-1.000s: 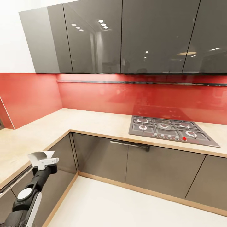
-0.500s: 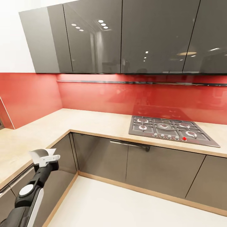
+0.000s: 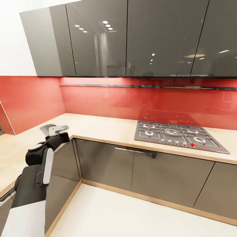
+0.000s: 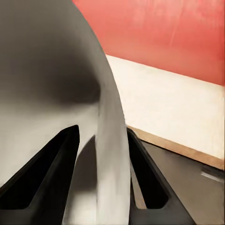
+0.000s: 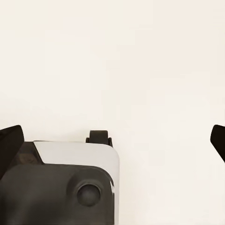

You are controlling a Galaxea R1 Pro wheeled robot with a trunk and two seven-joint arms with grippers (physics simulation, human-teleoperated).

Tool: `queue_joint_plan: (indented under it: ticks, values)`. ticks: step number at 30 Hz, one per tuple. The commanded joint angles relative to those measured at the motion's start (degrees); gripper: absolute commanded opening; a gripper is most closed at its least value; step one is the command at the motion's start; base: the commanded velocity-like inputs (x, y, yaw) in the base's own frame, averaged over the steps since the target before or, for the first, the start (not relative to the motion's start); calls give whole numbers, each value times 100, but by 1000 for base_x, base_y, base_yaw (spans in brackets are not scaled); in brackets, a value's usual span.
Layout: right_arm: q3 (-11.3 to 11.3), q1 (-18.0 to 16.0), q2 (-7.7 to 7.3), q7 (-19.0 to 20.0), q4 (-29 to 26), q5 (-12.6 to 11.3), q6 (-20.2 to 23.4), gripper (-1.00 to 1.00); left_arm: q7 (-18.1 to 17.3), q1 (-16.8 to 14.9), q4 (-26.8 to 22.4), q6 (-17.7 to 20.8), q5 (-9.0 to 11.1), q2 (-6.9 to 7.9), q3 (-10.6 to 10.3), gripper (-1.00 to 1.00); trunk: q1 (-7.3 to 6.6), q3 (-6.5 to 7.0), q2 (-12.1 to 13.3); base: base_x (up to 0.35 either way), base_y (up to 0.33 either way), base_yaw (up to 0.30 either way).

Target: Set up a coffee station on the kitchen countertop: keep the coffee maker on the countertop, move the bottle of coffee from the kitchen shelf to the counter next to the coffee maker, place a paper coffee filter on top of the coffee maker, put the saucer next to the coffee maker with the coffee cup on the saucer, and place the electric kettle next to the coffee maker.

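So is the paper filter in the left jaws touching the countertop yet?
Cannot tell. In the head view the left gripper holds the paper coffee filter over the kitchen countertop, but no gap or contact shows plainly. The left wrist view shows the filter close up, not its underside.

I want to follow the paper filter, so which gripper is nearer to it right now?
Left. The left gripper has its fingers shut on the paper filter, held over the countertop corner. The right gripper points at the pale floor, apart from the filter.

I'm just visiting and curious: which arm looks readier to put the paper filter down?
Left, probably: its hand already grips the paper filter above the countertop. The right hand's fingers are spread wide.
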Motion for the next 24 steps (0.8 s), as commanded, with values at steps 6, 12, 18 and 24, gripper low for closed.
queue_joint_plan:
  ticks: [6,12,18,24]
  values:
    - [3,-4,-1,-1,-5,9,-30,100,-15,-1195,21,1125,-78,0,-385,-100,0,-8,-5,0,0,0]
    - [5,-4,264,13,-16,28,-38,100,-23,-2390,591,1391,-995,44,-1121,-100,0,-8,-5,0,0,1]
    - [6,-4,247,13,-15,28,-37,100,-20,-2395,571,1392,-1000,80,-1123,-100,0,-8,-5,0,0,202]
    - [10,-4,245,13,-15,29,-37,100,-18,-2395,566,1392,-1000,89,-1122,-100,0,-8,-5,0,0,261]
